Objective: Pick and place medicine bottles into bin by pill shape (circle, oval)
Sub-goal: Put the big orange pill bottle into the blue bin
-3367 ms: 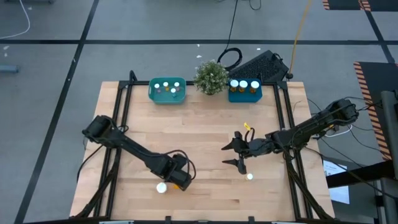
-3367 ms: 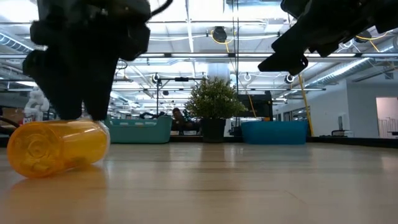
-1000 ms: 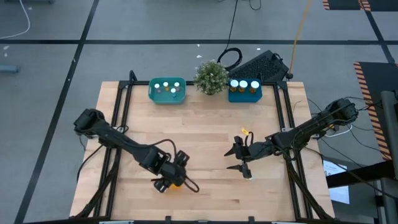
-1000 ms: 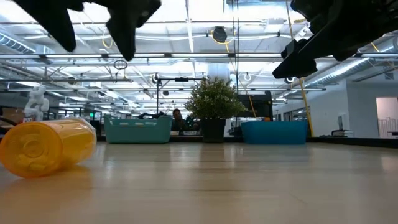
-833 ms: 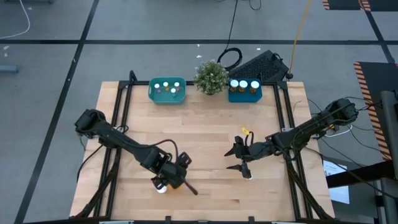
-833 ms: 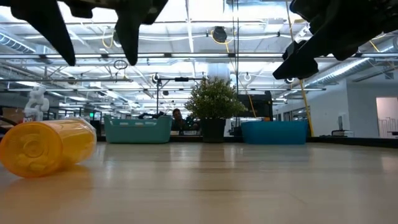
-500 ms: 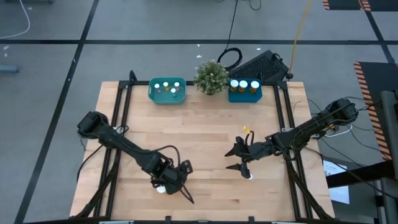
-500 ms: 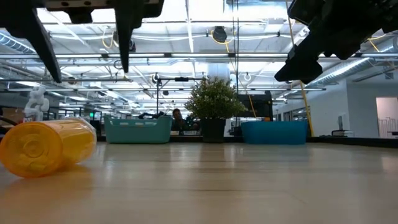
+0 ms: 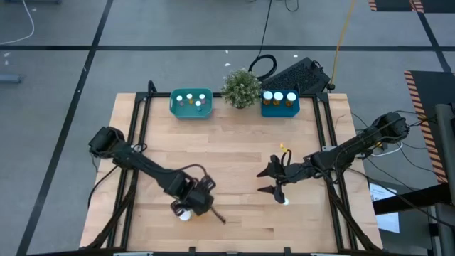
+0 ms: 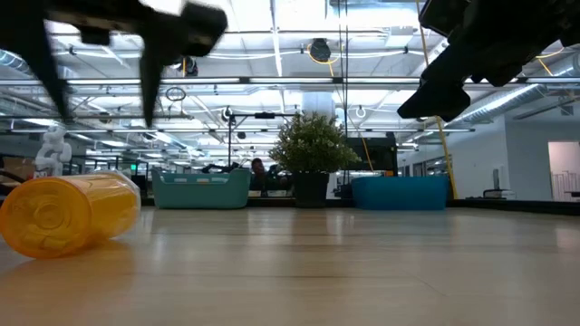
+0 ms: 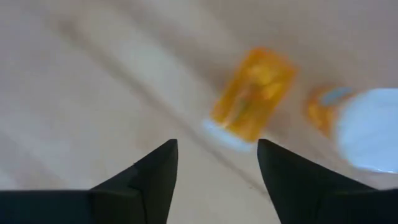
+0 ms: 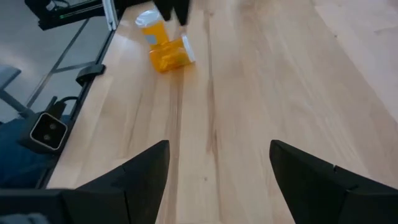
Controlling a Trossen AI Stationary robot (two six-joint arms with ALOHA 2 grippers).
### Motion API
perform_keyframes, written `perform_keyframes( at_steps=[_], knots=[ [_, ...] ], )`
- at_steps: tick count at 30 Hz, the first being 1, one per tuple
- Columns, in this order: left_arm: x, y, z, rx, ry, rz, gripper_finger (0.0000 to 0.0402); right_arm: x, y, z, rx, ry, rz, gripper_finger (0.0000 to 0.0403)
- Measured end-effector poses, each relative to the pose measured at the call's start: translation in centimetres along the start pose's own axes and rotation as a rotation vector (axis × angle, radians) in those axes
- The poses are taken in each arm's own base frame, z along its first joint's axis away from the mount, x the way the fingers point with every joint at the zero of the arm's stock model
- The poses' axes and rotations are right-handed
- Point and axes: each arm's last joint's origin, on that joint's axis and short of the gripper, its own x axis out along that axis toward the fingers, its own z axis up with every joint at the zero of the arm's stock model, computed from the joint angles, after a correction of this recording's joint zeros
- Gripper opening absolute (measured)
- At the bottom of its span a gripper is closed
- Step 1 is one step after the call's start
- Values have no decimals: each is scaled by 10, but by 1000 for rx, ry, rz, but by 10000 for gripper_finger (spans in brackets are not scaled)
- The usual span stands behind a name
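Observation:
Two medicine bottles sit near the table's front left. One amber bottle (image 11: 252, 102) lies on its side, also seen in the low view (image 10: 68, 215). A second, white-capped bottle (image 11: 367, 127) stands upright beside it. My left gripper (image 9: 201, 208) hovers open above them, touching neither. A small white-capped bottle (image 9: 284, 201) rests on the table just by my right gripper (image 9: 261, 182), which is open and raised. Other bottles stand in the teal bin (image 9: 191, 103) and the blue bin (image 9: 279, 102) at the far edge.
A green potted plant (image 9: 241, 87) stands between the two bins at the far edge. Bare wood lies between the two grippers in the middle of the table (image 9: 234, 156). Black frame rails run along the table's left and right sides.
My left gripper has turned about above the lying amber bottle, and its fingertips have risen and shifted a little. It stays open. The bottle has kept its place on the table.

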Motion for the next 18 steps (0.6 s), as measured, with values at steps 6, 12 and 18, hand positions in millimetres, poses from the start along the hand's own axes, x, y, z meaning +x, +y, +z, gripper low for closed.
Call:
perform_keyframes(
  at_steps=[6,12,18],
  knots=[
    [0,7,-3,-347,-9,4,212,0,-2,5,27,-55,-37,270],
    [0,6,-2,-630,-12,7,227,1,-5,8,48,-75,-42,270],
    [0,-2,7,-821,-54,44,316,1,-5,8,39,-75,-39,270]
  ],
)
